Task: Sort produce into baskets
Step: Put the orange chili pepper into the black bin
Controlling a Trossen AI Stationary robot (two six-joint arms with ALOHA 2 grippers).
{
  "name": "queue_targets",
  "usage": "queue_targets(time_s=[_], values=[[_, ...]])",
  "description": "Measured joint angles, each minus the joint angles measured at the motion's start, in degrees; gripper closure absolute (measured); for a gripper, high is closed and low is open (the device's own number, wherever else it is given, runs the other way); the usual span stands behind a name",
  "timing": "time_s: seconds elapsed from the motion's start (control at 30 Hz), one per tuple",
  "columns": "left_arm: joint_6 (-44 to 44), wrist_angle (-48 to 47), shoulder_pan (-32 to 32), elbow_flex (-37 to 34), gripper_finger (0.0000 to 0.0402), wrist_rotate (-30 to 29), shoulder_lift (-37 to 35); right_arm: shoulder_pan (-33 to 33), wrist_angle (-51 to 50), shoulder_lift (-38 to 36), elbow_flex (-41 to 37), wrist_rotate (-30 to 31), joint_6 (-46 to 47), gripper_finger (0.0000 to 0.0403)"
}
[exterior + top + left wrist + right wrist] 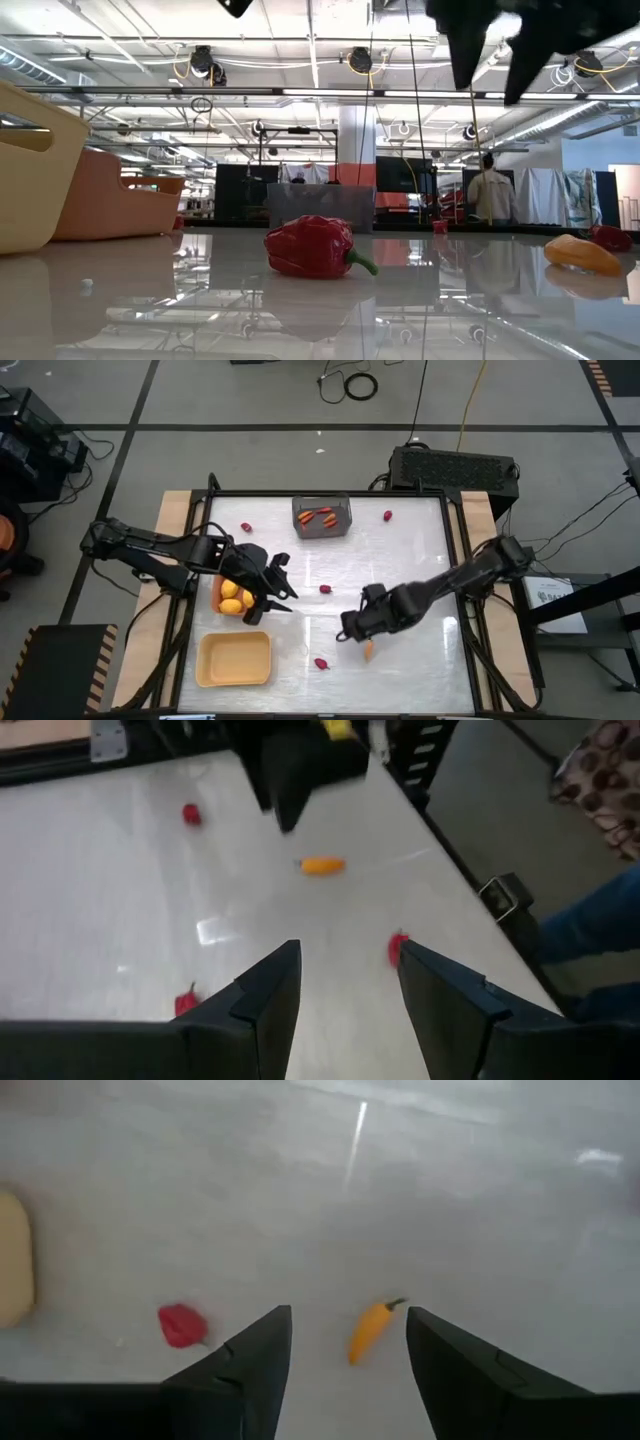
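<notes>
Table [400, 670], white and glossy, seen from above with two dark robot arms reaching in from either side. The right gripper [349, 630] hangs above the middle of the table, near its front, its two fingers parted with nothing between them. Just beside it on the table lies a small orange pepper [368, 650]; in the right wrist view this orange pepper [370, 1330] lies between and just beyond the spread fingers, with a red pepper [181, 1325] off to one side.

The left gripper [278, 592] sits over the edge of the orange-brown tray [216, 596], fingers partly apart and holding nothing. That tray holds several yellow fruits [233, 598]. In front of it stands an empty pale yellow tray [234, 660]. At the back of the table a grey bin [321, 517] holds a few orange-red sticks [322, 516].

Small red peppers lie scattered on the table: one at centre [325, 589], one near the front [321, 663], one beside the grey bin on its left [246, 527], one on its right [388, 515].

In the low view, a person [490, 195] stands far off in the room behind.
</notes>
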Motion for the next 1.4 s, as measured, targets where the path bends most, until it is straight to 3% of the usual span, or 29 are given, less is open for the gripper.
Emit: queue_targets(time_s=[0.33, 0.7, 0.97, 1.27, 1.4], values=[[0.04, 0.76, 1.75, 0.0, 0.0226, 1.82, 0.25, 6.03, 7.22, 9.47, -1.56, -0.54, 13.69, 0.0228], [-0.27, 1.87, 4.95, 0.0, 0.0226, 4.7, 0.25, 7.36, 12.43, 17.77, -1.51, -5.15, 14.81, 0.0248], [-0.26, 1.79, 5.96, 0.0, 0.0226, 4.72, 0.25, 7.24, 10.87, 18.15, -1.41, -4.94, 14.49, 0.0277], [-0.22, 1.7, 6.03, 0.0, 0.0226, 4.72, 0.25, 5.7, 8.82, 16.58, -1.52, -3.66, 7.26, 0.0386], [-0.24, 1.58, 6.04, 0.0, 0.0226, 4.72, 0.25, 3.81, 4.63, 12.69, -1.53, -2.28, 3.38, 0.039]])
